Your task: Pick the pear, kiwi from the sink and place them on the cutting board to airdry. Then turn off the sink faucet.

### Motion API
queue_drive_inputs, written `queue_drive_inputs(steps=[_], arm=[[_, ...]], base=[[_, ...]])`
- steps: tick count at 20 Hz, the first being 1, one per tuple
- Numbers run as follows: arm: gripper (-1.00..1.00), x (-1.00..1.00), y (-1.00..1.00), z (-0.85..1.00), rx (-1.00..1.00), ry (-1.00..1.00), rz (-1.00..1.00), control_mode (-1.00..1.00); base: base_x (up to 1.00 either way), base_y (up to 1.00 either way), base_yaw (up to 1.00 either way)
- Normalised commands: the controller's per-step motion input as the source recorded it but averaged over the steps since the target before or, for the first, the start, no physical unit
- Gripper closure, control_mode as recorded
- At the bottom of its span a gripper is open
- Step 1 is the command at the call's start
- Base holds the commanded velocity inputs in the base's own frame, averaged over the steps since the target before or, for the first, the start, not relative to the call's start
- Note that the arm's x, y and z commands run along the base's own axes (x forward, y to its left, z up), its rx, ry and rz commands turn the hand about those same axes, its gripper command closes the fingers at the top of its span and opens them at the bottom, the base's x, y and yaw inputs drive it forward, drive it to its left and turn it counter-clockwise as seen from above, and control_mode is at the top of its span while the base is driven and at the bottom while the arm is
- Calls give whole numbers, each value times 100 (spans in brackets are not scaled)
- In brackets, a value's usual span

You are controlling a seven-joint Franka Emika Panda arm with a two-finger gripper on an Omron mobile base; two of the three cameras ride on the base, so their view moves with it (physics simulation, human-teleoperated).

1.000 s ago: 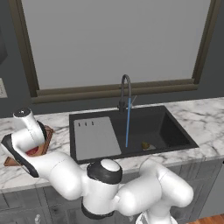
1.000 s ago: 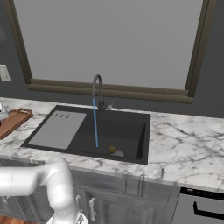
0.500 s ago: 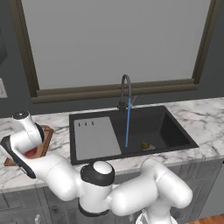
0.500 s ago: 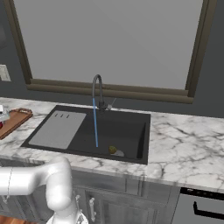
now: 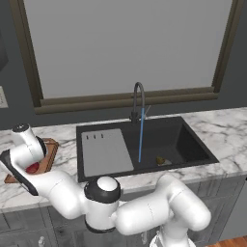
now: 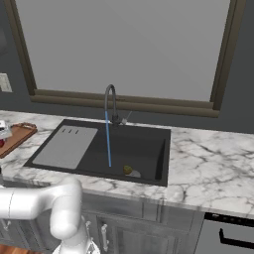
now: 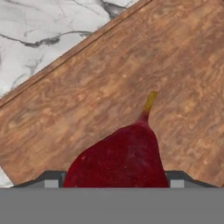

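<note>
The red pear (image 7: 118, 153) sits between my gripper's (image 7: 113, 181) two fingertips, just above or on the wooden cutting board (image 7: 175, 65), stem pointing away from the hand. From the left base view the gripper (image 5: 30, 170) hangs over the cutting board (image 5: 48, 149) at the counter's left end, with the pear (image 5: 32, 168) in it. The olive-green kiwi (image 5: 160, 160) lies on the floor of the black sink (image 5: 188, 140), near the drain. The dark gooseneck sink faucet (image 5: 138, 96) pours a thin blue stream into the basin. In the right base view the kiwi (image 6: 128, 169) lies right of the stream.
A grey ribbed draining panel (image 5: 106, 152) forms the sink's left part, between the board and the basin. Marble counter (image 6: 208, 154) runs to the right of the sink. A large window with a dark frame (image 5: 125, 99) backs the counter.
The arm's elbow has swung a little to the left. The hand stays over the cutting board with the pear between its fingers. Water keeps running.
</note>
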Motion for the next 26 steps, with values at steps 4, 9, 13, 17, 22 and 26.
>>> queue_drive_inputs(steps=[4, 9, 13, 17, 22, 26], arm=[[-100, 16, 18, -16, -2, 2, 0, -100], [-100, 0, 2, 0, 0, 0, -1, -100], [-100, 0, -1, 0, 0, 0, -2, -100], [-100, 0, 0, 3, 0, 0, -1, -100], [-100, -5, -5, 22, 0, -3, 0, -100], [-100, -23, -29, 62, 1, -15, 0, -100]], base=[[0, 0, 0], [0, 0, 0], [0, 0, 0], [0, 0, 0], [0, 0, 0], [0, 0, 0]])
